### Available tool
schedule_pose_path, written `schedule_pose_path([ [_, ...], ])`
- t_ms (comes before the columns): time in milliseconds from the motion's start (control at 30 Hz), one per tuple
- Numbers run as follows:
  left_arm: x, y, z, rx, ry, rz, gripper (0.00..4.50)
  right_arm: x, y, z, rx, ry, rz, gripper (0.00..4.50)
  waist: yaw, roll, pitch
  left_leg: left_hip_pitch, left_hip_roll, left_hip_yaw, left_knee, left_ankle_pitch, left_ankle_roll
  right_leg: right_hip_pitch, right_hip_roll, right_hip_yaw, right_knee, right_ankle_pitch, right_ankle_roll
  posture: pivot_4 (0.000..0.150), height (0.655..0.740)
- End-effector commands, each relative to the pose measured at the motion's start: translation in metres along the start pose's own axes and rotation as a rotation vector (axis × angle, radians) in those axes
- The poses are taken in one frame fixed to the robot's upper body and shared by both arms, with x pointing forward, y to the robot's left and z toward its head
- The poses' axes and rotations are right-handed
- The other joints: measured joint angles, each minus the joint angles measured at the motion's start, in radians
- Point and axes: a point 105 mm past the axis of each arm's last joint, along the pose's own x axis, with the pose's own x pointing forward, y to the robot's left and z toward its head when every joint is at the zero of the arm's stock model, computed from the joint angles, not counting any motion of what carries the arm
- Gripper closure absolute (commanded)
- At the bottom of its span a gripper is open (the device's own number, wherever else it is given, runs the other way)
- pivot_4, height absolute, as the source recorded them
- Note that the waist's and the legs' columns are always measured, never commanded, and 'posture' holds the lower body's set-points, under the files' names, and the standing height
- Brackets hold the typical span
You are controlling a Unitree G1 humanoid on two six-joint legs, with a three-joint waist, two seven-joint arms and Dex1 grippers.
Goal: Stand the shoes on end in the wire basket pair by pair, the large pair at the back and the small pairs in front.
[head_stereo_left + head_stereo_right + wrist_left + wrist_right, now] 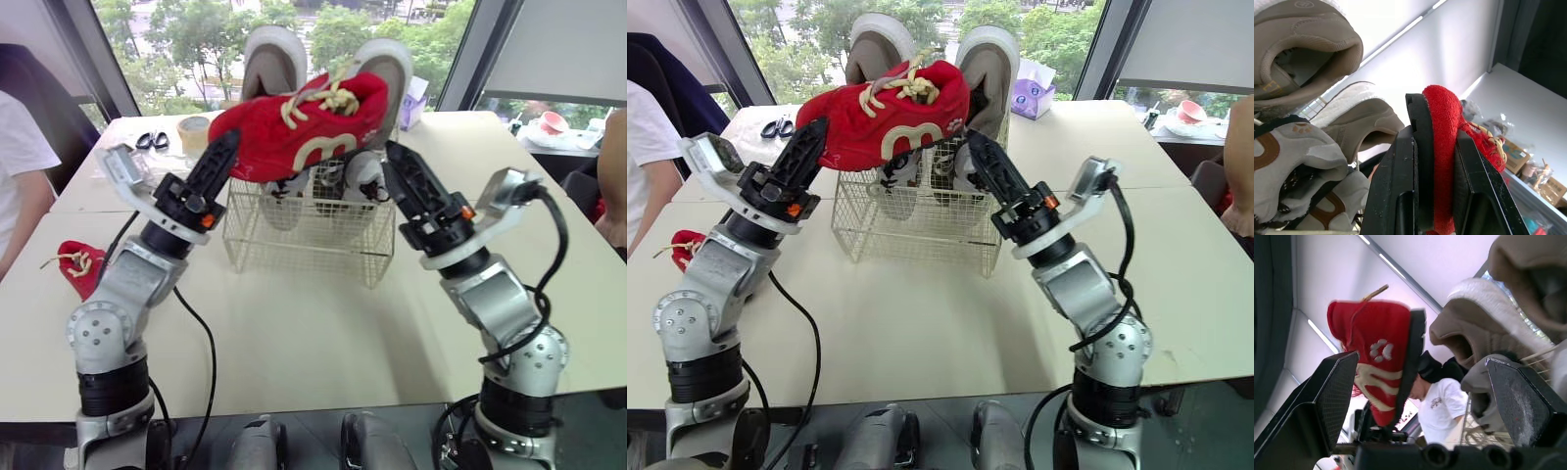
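Red shoe [304, 132] sat pinched in your left claw [225, 152] over the wire basket [304, 240]; right claw [394, 162] was spread. You needed to upend it in front.

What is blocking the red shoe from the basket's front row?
Nothing visible: the red shoe, clamped by the left gripper, hangs over the wire basket, whose front row looks free.

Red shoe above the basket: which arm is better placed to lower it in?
Right. The left gripper clamps the red shoe's toe end over the wire basket; the right gripper is open at the heel end, holding nothing.
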Motion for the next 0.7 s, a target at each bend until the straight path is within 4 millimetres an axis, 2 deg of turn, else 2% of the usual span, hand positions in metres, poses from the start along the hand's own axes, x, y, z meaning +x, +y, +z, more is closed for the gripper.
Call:
schedule_pose_path([
  [33, 0.005, -0.017, -0.008, 0.040, 0.014, -0.073, 4.26, 0.011, 0.016, 0.001, -0.029, -0.047, 0.043, 0.02, 0.001, 0.000, 0.000, 0.000, 0.000, 0.000, 0.000, 0.000, 0.000, 0.000, 0.000, 0.000, 0.000, 0.000, 0.000, 0.150, 0.7400],
  [267, 0.005, -0.013, -0.013, 0.037, -0.003, -0.062, 4.26, 0.021, 0.029, 0.000, -0.017, -0.068, 0.102, 0.02, 0.000, 0.000, 0.000, 0.000, 0.000, 0.000, 0.000, 0.000, 0.000, 0.000, 0.000, 0.000, 0.000, 0.000, 0.000, 0.150, 0.7400],
  [533, 0.000, -0.010, -0.021, 0.027, 0.016, -0.050, 4.26, 0.027, 0.030, 0.008, -0.030, -0.099, 0.113, 0.02, 0.001, 0.000, 0.000, 0.000, 0.000, -0.001, 0.000, 0.000, 0.000, 0.000, 0.000, 0.000, -0.001, 0.000, 0.000, 0.150, 0.7400],
  [633, -0.002, -0.009, -0.022, 0.032, 0.025, -0.041, 4.26, 0.028, 0.030, 0.008, -0.036, -0.098, 0.118, 0.80, 0.000, 0.000, 0.000, 0.000, 0.000, -0.001, 0.000, 0.000, 0.000, 0.000, 0.000, -0.001, -0.001, 0.000, 0.000, 0.150, 0.7400],
  [700, -0.003, -0.008, -0.024, 0.038, 0.033, -0.036, 4.26, 0.029, 0.031, 0.007, -0.037, -0.096, 0.121, 1.68, 0.000, 0.000, 0.000, 0.000, 0.000, -0.001, 0.000, 0.000, 0.000, 0.000, 0.000, -0.001, -0.001, 0.000, 0.000, 0.150, 0.7400],
])
